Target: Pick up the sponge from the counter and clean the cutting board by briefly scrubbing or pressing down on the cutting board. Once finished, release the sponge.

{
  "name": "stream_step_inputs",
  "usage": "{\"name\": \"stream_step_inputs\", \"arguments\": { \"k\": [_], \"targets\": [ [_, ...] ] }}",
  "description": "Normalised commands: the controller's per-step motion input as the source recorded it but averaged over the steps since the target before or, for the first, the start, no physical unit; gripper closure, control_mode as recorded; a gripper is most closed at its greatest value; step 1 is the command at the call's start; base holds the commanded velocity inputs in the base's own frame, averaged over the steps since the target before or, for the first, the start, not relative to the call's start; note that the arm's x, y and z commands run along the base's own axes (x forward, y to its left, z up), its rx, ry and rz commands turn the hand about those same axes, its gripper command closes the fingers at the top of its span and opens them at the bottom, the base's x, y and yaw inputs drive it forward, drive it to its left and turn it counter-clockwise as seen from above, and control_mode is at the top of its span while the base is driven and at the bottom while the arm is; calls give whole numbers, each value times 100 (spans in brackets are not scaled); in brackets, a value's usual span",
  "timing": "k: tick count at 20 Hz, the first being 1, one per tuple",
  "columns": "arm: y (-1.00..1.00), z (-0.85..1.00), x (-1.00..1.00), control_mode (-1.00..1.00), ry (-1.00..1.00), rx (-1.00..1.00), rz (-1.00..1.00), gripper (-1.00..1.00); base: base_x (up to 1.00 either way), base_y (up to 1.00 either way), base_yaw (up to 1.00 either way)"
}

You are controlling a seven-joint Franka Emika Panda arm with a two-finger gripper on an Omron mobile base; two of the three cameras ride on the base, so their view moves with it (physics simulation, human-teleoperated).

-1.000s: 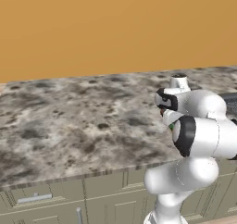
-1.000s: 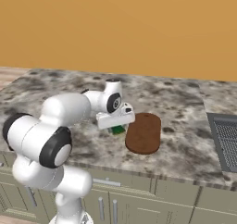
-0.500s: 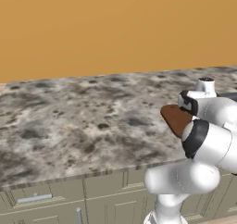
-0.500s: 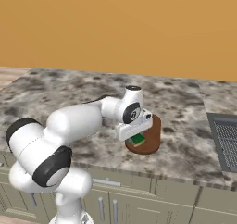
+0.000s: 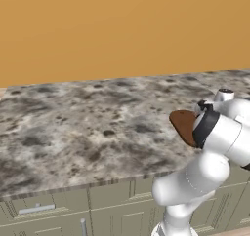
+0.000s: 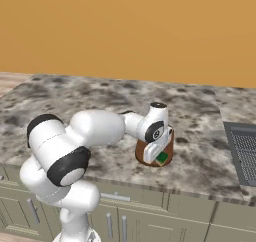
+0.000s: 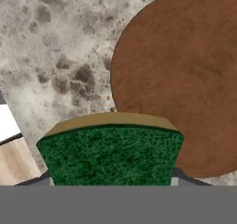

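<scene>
The pincer (image 6: 160, 156) is clamped shut on the sponge (image 7: 110, 153), which fills the lower part of the hand view with its dark green scrubbing face toward the camera and a thin yellow layer along its upper edge. From the right base view the sponge shows as a small green patch at the tip of the hand, held over the cutting board (image 6: 167, 148).

The cutting board is a reddish-brown wooden slab with rounded corners, lying flat on the mottled stone table (image 5: 88, 127). In the hand view its near edge curves just beyond the sponge, and the board spreads up and to the right. In the left base view the arm covers most of it, leaving only its left end showing.

The pick-up looks done; the step in hand is carrying the sponge onto the board. Whether the sponge already touches the wood cannot be told from these views. The next move calls for bringing the hand further over the middle of the board and pressing straight down, then a short rub before the pincer lets go.
</scene>
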Motion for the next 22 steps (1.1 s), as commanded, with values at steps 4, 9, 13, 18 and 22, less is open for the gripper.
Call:
{"name": "stream_step_inputs", "arguments": {
  "k": [4,9,13,18,22],
  "targets": [
    [-3,-31,16,-100,0,3,23,100,0,0,0],
    [0,-28,27,-100,0,2,16,100,0,0,0],
    [0,-25,37,-100,0,1,14,100,0,0,0],
    [0,-21,42,-100,0,0,13,100,0,0,0],
    [0,-16,45,-100,0,1,13,100,0,0,0]
  ]
}}
